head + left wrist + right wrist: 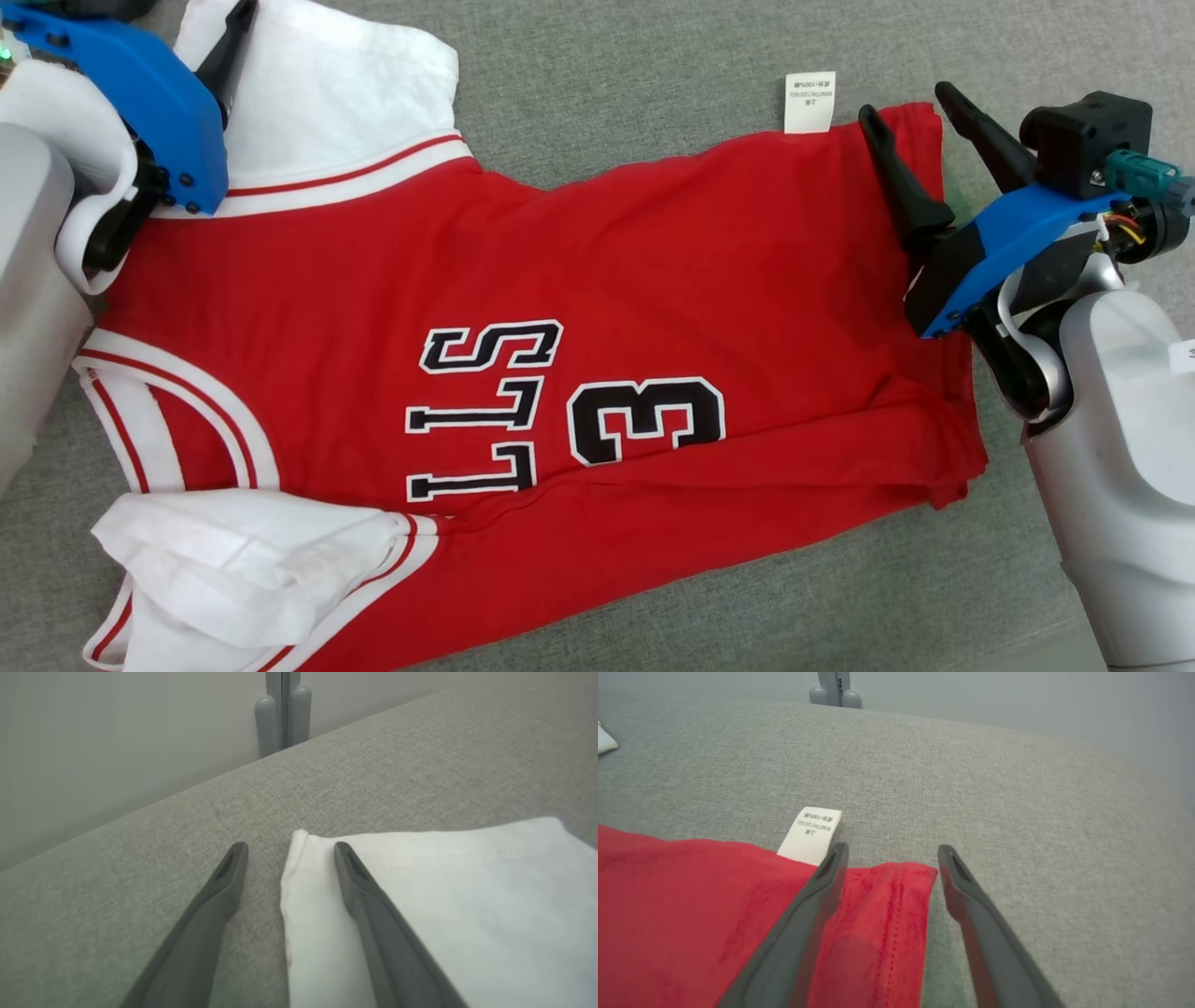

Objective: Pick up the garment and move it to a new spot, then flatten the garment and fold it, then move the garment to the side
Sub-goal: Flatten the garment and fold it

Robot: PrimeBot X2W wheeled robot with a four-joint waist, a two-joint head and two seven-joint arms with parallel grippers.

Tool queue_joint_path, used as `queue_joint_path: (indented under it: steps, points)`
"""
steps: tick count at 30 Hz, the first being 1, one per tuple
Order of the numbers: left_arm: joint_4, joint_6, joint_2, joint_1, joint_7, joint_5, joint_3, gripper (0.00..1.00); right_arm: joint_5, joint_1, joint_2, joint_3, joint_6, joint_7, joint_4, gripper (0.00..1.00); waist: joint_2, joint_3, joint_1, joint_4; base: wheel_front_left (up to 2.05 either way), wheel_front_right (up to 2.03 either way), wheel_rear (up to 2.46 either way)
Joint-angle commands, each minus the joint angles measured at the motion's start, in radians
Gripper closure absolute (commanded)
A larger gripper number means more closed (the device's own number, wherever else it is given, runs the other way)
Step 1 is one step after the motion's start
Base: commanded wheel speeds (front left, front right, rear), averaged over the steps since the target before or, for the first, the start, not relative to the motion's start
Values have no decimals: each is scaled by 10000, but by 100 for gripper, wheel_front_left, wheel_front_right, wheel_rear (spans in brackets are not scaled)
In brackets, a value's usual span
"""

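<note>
A red jersey, the garment point(653, 280), lies spread on the grey cloth surface, with black "3" lettering, white sleeves and white-red trim. Its neck is at the left and its hem at the right. My left gripper point(290, 847) stands open over the far white sleeve point(467, 896), one finger above the sleeve's corner and the other above bare cloth; a dark finger point(224, 56) shows at the top left. My right gripper point(910, 107) is open at the hem's far corner point(887, 905), straddling it, beside the white care label point(810, 835). Nothing is held.
The grey upholstered surface point(653, 56) runs past the garment on the far side and to the right. Its far edge meets a pale wall, where a grey post point(282, 714) stands. The near white sleeve point(243, 569) lies bunched at the lower left.
</note>
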Motion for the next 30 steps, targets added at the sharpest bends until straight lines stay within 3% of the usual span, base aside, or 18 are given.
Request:
queue_joint_path:
  steps: [1, 5, 7, 8, 16, 30]
  points:
    - [119, -5, -37, -51, 122, -151, -165, 0, 33, -168, 44, 13, 1, -60, 47, 0, 0, 17, -1, -19, 0, 0, 0]
    - [301, -6, -58, -85, 511, -553, -689, 0, 89, -211, 14, 41, 1, -151, 170, 0, 0, 57, -1, -54, 0, 0, 0]
    - [314, -7, -59, -96, 789, -819, -938, 59, 96, -231, -33, 39, 1, -193, 217, 0, 0, 55, -1, -45, 0, 0, 0]
    - [299, -7, -54, -86, 924, -954, -1033, 100, 104, -241, -54, 43, 1, -188, 245, 0, 0, 54, -1, -37, 0, 0, 0]
    - [246, -4, -131, -780, 64, -1006, -1602, 100, 185, -400, -224, 174, 1, 37, 482, 0, 0, -199, -1, 148, 0, 0, 0]
    - [73, -4, -380, -1372, -915, -1139, -2475, 100, 400, -214, -789, 171, -1, 1760, 1080, 0, 0, -349, -1, 752, 0, 0, 0]
